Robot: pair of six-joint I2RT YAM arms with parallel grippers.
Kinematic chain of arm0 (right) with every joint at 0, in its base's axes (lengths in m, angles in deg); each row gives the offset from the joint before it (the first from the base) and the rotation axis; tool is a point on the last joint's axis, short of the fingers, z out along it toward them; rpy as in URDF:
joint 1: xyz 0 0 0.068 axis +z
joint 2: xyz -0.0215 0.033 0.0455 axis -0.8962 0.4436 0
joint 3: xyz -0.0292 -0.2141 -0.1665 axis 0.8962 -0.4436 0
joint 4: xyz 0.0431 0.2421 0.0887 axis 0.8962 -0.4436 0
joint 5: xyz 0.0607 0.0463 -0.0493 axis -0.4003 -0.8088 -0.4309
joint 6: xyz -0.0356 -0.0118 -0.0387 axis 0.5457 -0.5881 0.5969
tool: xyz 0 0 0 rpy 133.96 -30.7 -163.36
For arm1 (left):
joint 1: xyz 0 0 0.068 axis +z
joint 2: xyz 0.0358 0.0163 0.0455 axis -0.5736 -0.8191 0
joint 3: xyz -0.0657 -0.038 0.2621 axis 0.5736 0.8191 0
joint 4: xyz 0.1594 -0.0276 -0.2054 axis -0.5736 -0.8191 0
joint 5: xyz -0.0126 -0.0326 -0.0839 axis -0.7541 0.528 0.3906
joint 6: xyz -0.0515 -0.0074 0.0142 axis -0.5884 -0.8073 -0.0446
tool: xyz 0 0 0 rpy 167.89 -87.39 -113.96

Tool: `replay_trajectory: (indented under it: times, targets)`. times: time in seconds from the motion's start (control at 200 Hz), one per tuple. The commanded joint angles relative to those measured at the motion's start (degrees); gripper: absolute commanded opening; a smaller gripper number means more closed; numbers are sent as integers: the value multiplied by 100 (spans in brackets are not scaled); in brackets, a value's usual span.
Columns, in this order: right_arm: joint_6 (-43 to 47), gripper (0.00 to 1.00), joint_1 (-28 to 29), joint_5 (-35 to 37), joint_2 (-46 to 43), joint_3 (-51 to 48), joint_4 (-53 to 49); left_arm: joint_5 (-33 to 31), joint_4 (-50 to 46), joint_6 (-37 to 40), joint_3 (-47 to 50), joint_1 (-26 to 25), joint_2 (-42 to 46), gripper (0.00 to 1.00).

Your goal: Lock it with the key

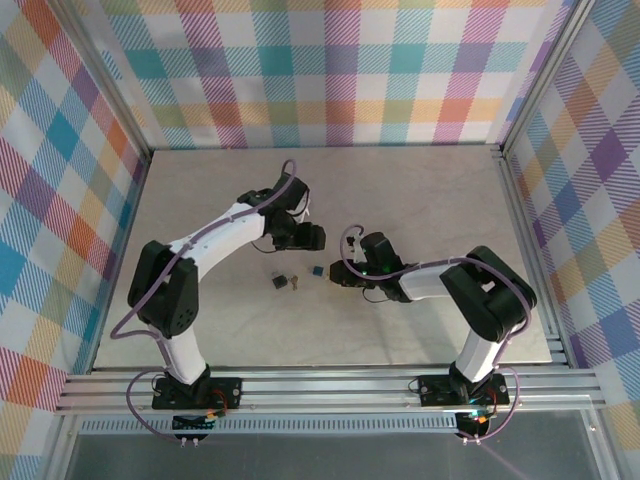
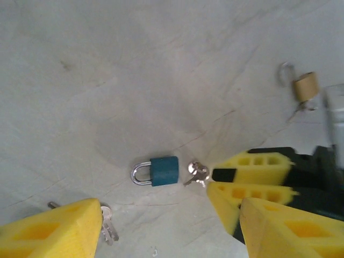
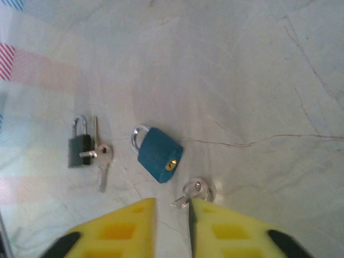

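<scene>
While both arms reach in from the near edge of the table (image 1: pixel 430 330), all the interesting stuff sits bunched up around the middle. Closest in, the right gripper (image 3: pixel 172 207) is down low with its yellow pads (image 3: pixel 115 231) cracked apart just a little, not clamped on anything. The key (image 3: pixel 192 192), on its small ring, lies flat on the table right at the tips of those pads, and honestly it's impossible to tell whether a pad is touching it. Just past the key is the blue padlock (image 3: pixel 159 154), lying on its side with the brass keyhole end turned toward the right gripper and the shackle pointing away. So key and lock are near each other but apart. Off to one side of the blue one sits a black padlock (image 3: pixel 80 148) with a second key (image 3: pixel 102 157) right up against it. Further back, the left gripper (image 1: pixel 300 237) hangs above the table with its pads spread wide and nothing between them. From the left wrist camera, the blue padlock lies in the gap ahead of those pads. A brass padlock (image 2: pixel 305 86) lies beside the right gripper, on its far side, back from the fingertips. Checked walls (image 1: pixel 330 70) close off the far end.
</scene>
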Motion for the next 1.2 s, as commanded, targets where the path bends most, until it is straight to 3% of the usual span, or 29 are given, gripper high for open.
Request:
replay_trajectory:
  times: [0.0,0.16,0.26,0.415,0.58,0.705,0.9,1.11,1.195]
  targets:
    - [125,40,-29,99,-303,154,-479,-86,-50,-116,-165,44,295,71]
    - [554,66,-34,564,-1430,239,-1728,91,129,-345,-164,12,385,72]
    - [919,81,-54,1250,-2203,326,-2790,95,360,-573,-56,-165,420,72]
    - [1197,91,-479,1945,-2763,354,-3993,-147,580,-906,5,-609,418,73]
    - [862,93,-1301,1793,-2835,390,-4456,-510,1173,-1522,244,-996,406,74]
    - [725,94,-1838,1279,-3136,27,-3965,-656,1440,-1874,146,-1301,-25,74]
    - [908,91,-1891,1472,-2697,262,-4059,-763,1904,-2285,84,-1387,-467,74]
    - [1088,78,-1866,1380,-1750,588,-4017,-1075,2256,-2394,493,-1380,-23,75]
    - [1100,78,-1754,1463,-1511,699,-3967,-1140,2399,-2436,744,-1374,213,75]
